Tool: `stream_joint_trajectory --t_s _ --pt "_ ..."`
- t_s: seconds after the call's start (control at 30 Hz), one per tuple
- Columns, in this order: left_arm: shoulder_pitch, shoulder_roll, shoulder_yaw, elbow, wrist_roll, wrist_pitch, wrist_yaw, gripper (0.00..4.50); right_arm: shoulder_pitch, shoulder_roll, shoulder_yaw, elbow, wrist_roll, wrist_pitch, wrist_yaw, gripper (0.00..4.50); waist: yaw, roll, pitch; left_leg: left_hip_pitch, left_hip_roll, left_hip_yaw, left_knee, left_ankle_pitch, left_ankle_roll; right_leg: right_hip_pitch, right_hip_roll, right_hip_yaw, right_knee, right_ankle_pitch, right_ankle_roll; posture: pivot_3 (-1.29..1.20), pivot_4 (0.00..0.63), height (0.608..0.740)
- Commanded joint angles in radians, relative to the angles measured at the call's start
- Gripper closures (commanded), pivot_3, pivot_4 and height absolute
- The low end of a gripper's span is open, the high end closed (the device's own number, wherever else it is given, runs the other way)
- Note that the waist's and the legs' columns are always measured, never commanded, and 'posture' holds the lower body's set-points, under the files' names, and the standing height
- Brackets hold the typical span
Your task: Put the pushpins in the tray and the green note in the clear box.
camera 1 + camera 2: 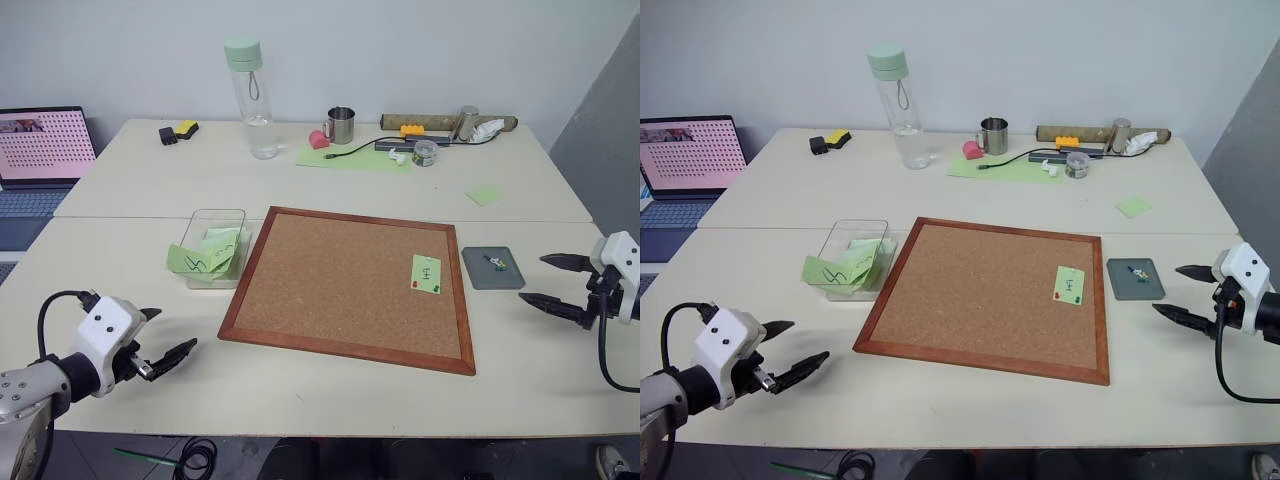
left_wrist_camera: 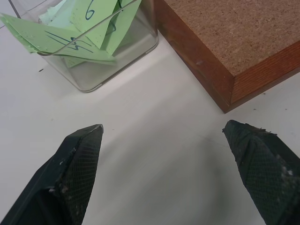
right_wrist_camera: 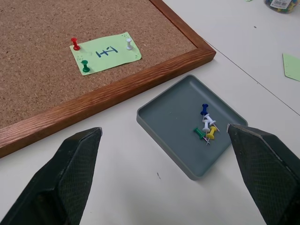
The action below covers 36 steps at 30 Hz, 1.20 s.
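Three pushpins (image 3: 84,65) pin the green note (image 3: 106,53) to the corkboard (image 1: 340,280); the right gripper (image 1: 553,283), spread wide beside the tray (image 3: 187,123), should pinch one head squarely (left gripper (image 1: 160,345) also released, near the clear box (image 1: 213,245)).

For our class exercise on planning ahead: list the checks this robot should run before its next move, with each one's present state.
1. Right gripper open: ok.
2. Left gripper open: ok.
3. Green note free to lift: not ok, red, green and white pushpins pin it to the corkboard.
4. Tray within view, room left: ok.
5. Clear box has room: cannot tell, other notes fill much of it.
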Motion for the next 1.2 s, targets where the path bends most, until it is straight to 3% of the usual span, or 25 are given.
stream_joint_trajectory --t_s 0.03,0.77,1.03,1.2 --pt "0.005 -0.004 0.029 -0.015 -0.008 -0.041 -0.026 0.11 -0.025 -0.006 -0.018 0.004 -0.005 -0.011 -0.006 0.01 0.000 0.000 0.000 0.000 0.000 0.000 0.000 0.000 0.000 0.000 0.000 0.000 0.000 0.000 0.000 0.00 0.150 0.740" --pt "-0.101 0.008 0.002 -0.040 -0.041 0.133 0.011 0.11 -0.020 0.026 -0.019 -0.038 -0.001 0.038 -0.026 0.01 0.000 0.000 0.000 0.000 0.000 0.000 0.000 0.000 0.000 0.000 0.000 0.000 0.000 0.000 0.000 0.00 0.150 0.740" --pt "-0.202 0.010 -0.078 -0.105 -0.105 0.201 -0.019 0.11 0.018 0.041 -0.023 -0.140 0.016 0.078 -0.040 0.01 0.002 0.000 0.000 0.000 0.000 0.000 0.000 0.000 0.000 0.000 0.000 0.000 0.000 0.000 0.000 0.00 0.150 0.740" --pt "-0.297 0.000 -0.184 -0.168 -0.132 0.222 -0.027 0.86 0.029 0.050 -0.018 -0.243 0.052 0.142 -0.052 0.00 0.001 0.000 0.000 0.000 0.000 0.000 0.000 0.000 0.000 0.000 0.000 0.000 0.001 0.000 0.000 0.00 0.150 0.740"
